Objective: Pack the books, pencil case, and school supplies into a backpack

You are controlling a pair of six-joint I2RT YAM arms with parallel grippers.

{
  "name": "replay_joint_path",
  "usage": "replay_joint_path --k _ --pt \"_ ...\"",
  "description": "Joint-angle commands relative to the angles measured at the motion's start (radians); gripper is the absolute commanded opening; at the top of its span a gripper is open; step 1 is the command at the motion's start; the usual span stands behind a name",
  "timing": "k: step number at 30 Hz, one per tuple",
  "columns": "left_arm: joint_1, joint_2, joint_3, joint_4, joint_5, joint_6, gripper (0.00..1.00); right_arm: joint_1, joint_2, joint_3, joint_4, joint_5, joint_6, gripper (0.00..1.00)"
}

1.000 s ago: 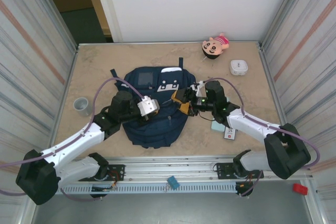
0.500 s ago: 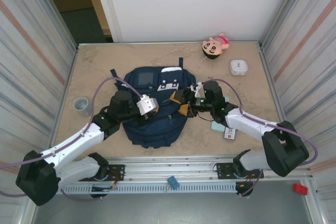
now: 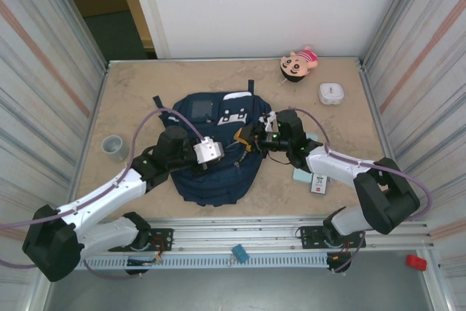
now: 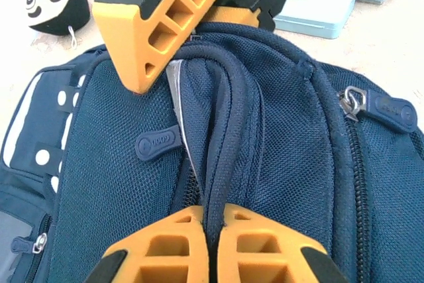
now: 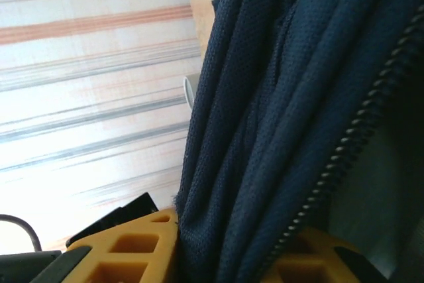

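The backpack (image 3: 218, 183) lay flat on the table (image 3: 131, 92). Its long axis ran from the arm bases toward the far wall, and the top pocket with the white patches pointed to that wall. The left gripper (image 4: 212, 211) was almost fully closed and pinched a fold of the backpack's mesh fabric near the middle. The right gripper (image 5: 232, 230) was also closed on a fold of this fabric, just right of the backpack's middle. The pencil case (image 4: 311, 21) lay just beside the backpack on the right arm's side, and the school supplies (image 3: 319, 184) pack lay just beside it.
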Motion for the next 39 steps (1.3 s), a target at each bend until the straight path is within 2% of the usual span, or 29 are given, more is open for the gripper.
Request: replay_joint_path --k 1,5,7,15,17,20,23,29,34,39 --pt "-0.024 -0.031 0.067 -0.063 0.025 -0.078 0.17 0.012 -0.022 0.014 0.070 0.048 0.005 0.17" --pt "-0.051 -0.070 0.121 -0.144 -0.010 -0.293 0.25 0.028 -0.020 0.013 0.110 0.097 0.020 0.08" --pt "-0.077 -0.096 0.148 -0.193 -0.104 -0.465 0.28 0.039 -0.021 0.008 0.129 0.135 0.028 0.00" --pt "-0.162 -0.191 0.219 -0.462 -0.401 -1.202 0.41 0.100 -0.035 0.024 0.130 0.274 0.028 0.00" --pt "-0.204 -0.179 0.234 -0.532 -0.453 -1.321 0.42 0.109 -0.039 0.024 0.124 0.293 0.027 0.00" --pt "-0.322 -0.117 0.286 -0.622 -0.557 -1.388 0.44 0.113 -0.040 0.026 0.121 0.303 0.027 0.00" --pt "-0.448 0.001 0.388 -0.727 -0.690 -1.391 0.48 0.115 -0.046 0.040 0.088 0.305 0.005 0.00" --pt "-0.571 0.256 0.623 -0.897 -0.807 -1.422 0.53 0.120 -0.064 0.062 0.037 0.304 -0.032 0.00" --pt "-0.595 0.383 0.701 -0.968 -0.819 -1.504 0.55 0.120 -0.077 0.062 0.027 0.305 -0.044 0.00" --pt "-0.596 0.431 0.703 -0.985 -0.819 -1.589 0.56 0.121 -0.082 0.064 0.033 0.305 -0.040 0.00"
